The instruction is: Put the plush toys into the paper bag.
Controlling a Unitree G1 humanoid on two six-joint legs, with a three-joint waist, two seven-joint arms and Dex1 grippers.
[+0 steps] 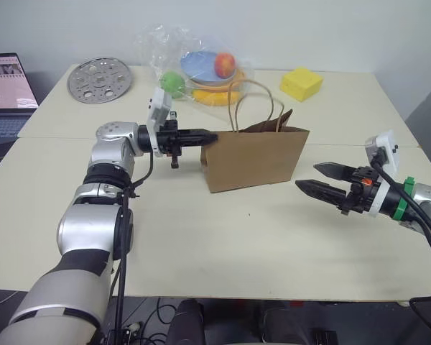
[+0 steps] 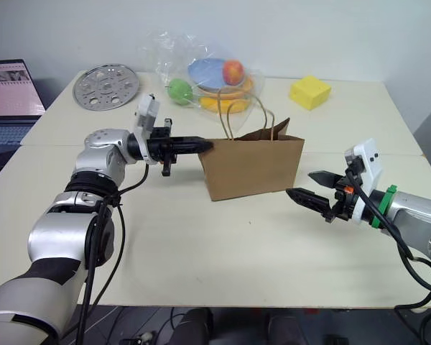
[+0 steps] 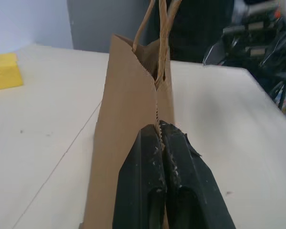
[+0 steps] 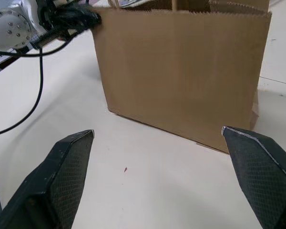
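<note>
Paper bag (image 1: 255,159) upright mid-tabletop, my left pincer (image 1: 210,136) clamped on its top edge.

I see plain brown kraft, two thin loop handles standing up, mouth open. My right pincer (image 1: 320,180) hangs spread wide and empty nearby. Pale tabletop (image 1: 223,244), white wall behind.

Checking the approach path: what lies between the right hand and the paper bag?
Only bare table. In the right wrist view, the open right hand faces the paper bag across it.
</note>
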